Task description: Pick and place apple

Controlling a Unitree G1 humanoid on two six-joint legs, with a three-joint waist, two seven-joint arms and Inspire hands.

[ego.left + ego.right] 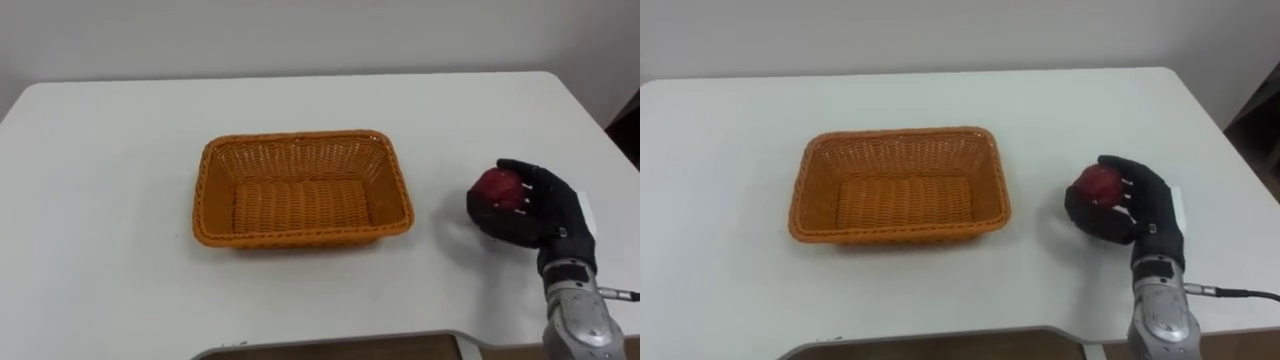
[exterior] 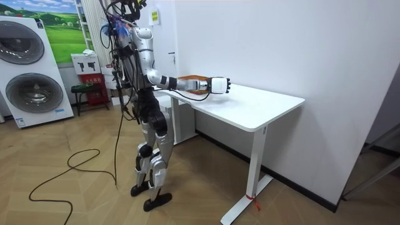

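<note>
The right hand (image 1: 535, 215) is closed round the apple (image 1: 498, 188): its dark fingers curl over the top and far side of the red fruit, which sits against the palm with its left face showing. The grasp looks made, so the pick seems at least begun. Whether the apple has left the table (image 1: 100, 150) below the hand cannot be told.

The placing is all still to do. The wicker basket (image 1: 300, 138), the likely goal, lies off to the hand's left with a strip of bare table between them, and it holds nothing. The hand must probably carry the fruit leftward over the near rim and let go.

The apple is round with no marked long axis, and its stem is hidden under the fingers, so its facing cannot be read.
</note>
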